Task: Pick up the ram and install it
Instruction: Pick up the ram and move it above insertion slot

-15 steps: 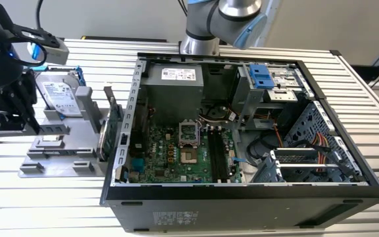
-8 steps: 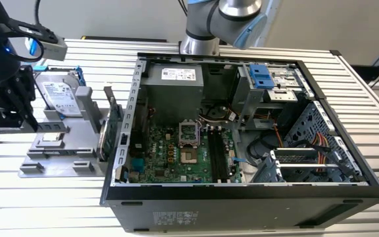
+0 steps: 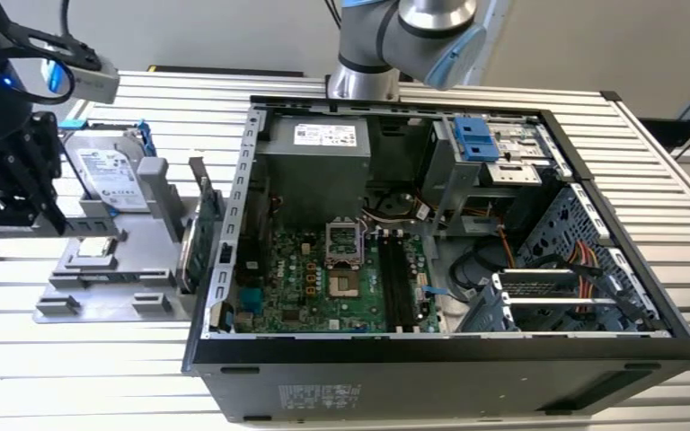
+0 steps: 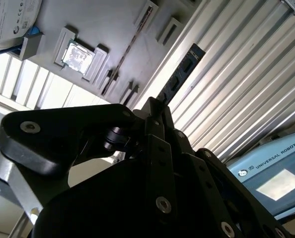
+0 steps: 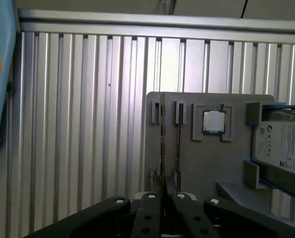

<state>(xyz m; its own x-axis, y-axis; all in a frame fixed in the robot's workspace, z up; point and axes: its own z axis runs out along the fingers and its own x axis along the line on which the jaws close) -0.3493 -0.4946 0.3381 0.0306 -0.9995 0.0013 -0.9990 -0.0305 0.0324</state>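
We see the black gripper (image 4: 155, 110) pinched shut on the thin, long, dark ram stick (image 4: 181, 75), which points straight out past the fingertips, beside the grey holder tray's (image 4: 110, 27) edge.

An open computer case (image 3: 441, 382) sits on my slatted worktop (image 3: 82, 377), motherboard (image 3: 321, 287) exposed. To the exterior view's left, a grey holder (image 3: 105, 289) carries a hard drive (image 3: 105, 180) and a processor chip (image 5: 213, 121).

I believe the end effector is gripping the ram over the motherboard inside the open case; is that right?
Not quite. The end effector is gripping the ram, but it is by the gray holder on the exterior view's left, outside the open case, not over the motherboard. The exterior view shows this.
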